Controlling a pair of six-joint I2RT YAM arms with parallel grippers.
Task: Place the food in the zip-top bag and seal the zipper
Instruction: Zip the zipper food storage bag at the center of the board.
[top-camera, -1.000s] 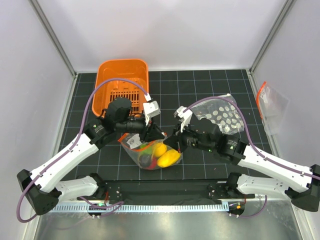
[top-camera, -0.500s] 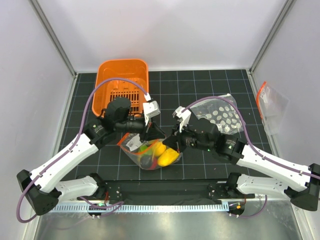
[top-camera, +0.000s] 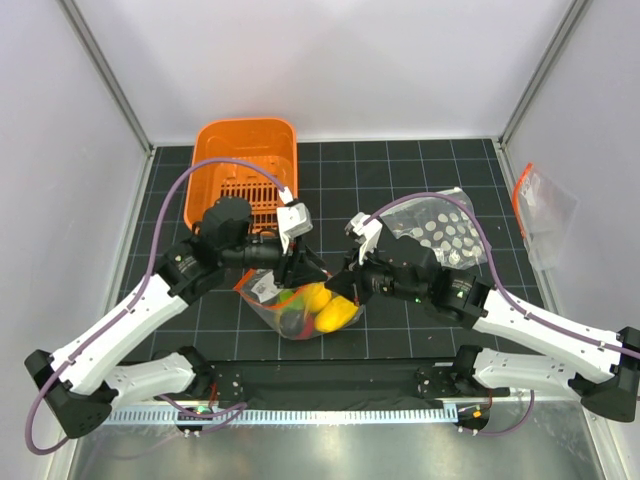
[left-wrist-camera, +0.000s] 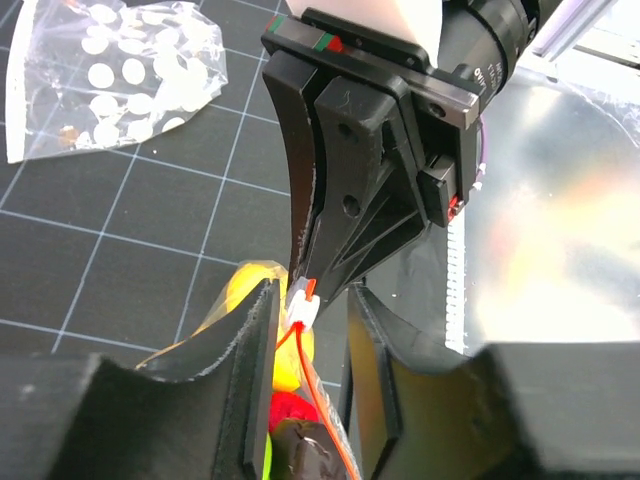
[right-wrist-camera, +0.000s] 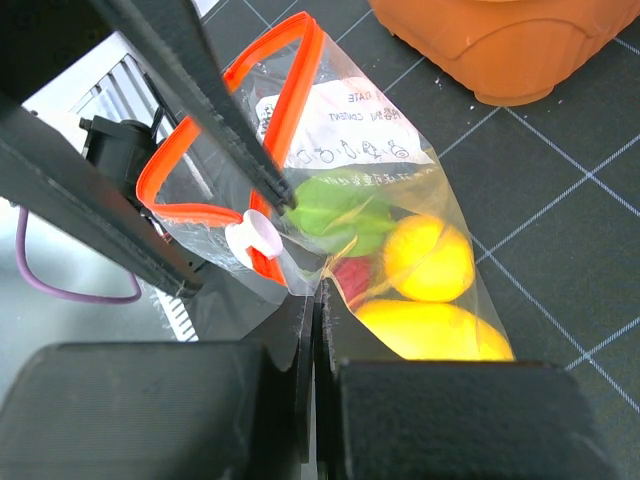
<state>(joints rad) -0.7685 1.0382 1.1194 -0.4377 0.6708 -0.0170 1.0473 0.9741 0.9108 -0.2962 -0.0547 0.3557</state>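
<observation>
Centre frame: zip-top bag (top-camera: 265, 290), food (top-camera: 337, 315) inside; right gripper (right-wrist-camera: 316, 295) clamped shut on its edge; left gripper (left-wrist-camera: 312, 290) part-open, straddling white slider (left-wrist-camera: 303, 305). Close squarely before you drag along zipper (right-wrist-camera: 298, 90).

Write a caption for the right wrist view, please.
The right gripper pinches the zip-top bag holding the food; the left gripper brackets the white slider on the zipper.

zip-top bags (top-camera: 262, 290): 2 | food (top-camera: 335, 315): maybe 5, partly hidden | dotted bag (top-camera: 450, 235): 1 | orange basket (top-camera: 245, 128): 1
</observation>
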